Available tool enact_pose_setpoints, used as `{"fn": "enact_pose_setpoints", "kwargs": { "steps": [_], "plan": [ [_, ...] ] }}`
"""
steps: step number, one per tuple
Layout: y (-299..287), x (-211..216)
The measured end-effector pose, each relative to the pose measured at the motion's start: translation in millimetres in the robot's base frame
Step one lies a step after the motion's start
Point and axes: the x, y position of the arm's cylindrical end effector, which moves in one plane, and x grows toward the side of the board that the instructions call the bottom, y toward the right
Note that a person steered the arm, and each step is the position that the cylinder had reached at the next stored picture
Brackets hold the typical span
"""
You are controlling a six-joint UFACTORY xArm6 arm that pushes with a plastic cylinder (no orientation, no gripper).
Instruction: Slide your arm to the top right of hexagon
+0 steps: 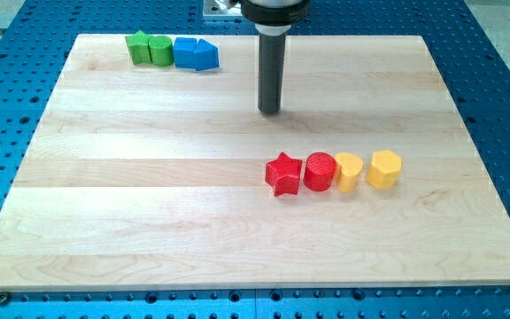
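Right now my tip [270,111] rests on the pale wooden board [149,221], a bare dark rod end with no jaws to open or close and nothing in contact with it; it holds nothing and touches no block.

Toward the view's bottom and right of my tip runs a row of four small plastic blocks, each touching or just beside its neighbour: a red star-shaped block [282,174] almost straight below my tip, then a red round block [320,172], a yellow heart-like block [349,172], and at the far end the yellow hexagon block [383,168]. That hexagon is the task's thing, and it lies well apart from my tip, off to the view's lower right.

Far to the view's upper left of my tip sit two green blocks [149,49] and two blue blocks [195,54], packed together near the board's top edge; their shapes are hard to make out.

I judge the move barely begun: my tip must travel toward the view's right to reach bare wood above and to the right of the hexagon. Staying above the row's line makes sense, since a lower path would shove the red and yellow blocks.
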Motion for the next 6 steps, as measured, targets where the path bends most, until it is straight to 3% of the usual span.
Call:
{"fn": "enact_pose_setpoints", "kwargs": {
  "steps": [3, 5, 6],
  "plan": [
    [-10.5, -5.7],
    [106.1, 18.6],
    [190.6, 63.8]
  ]
}}
